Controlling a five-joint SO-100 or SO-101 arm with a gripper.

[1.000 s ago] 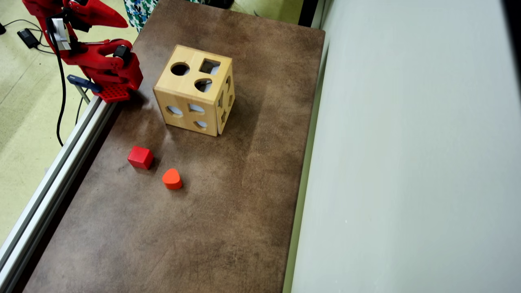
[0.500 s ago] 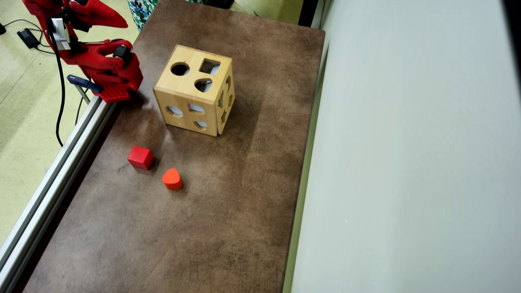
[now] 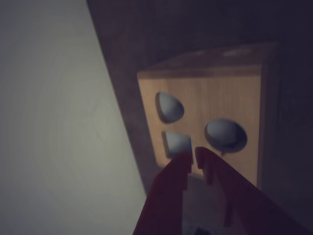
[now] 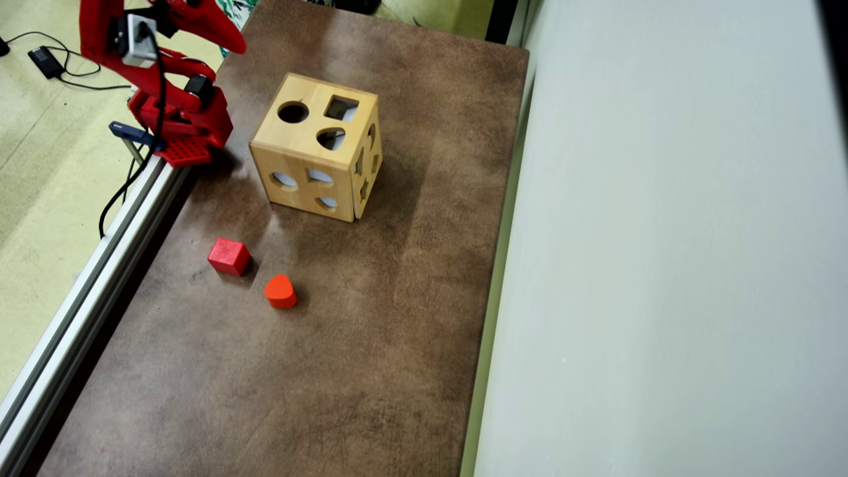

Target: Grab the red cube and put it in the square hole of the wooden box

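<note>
The red cube (image 4: 228,256) lies on the brown table, left of centre, well below the wooden box (image 4: 298,142). The box's top face carries a round hole, a heart-shaped hole and the square hole (image 4: 341,108). My red gripper (image 4: 235,43) hovers at the upper left, above the table's far corner and far from the cube. In the wrist view the gripper (image 3: 193,155) points at the box (image 3: 210,98); its tips stand almost together with nothing between them. Three blurred holes show on the facing side. The cube is out of the wrist view.
An orange-red heart-shaped block (image 4: 280,291) sits just right of the cube. The arm base (image 4: 185,132) is clamped at the table's left edge, along a metal rail (image 4: 86,298). A pale wall (image 4: 662,265) borders the table (image 4: 371,344) on the right.
The arm's upper part with the gripper has swung rightward toward the table's far corner. Cube, heart block and box have not moved.
</note>
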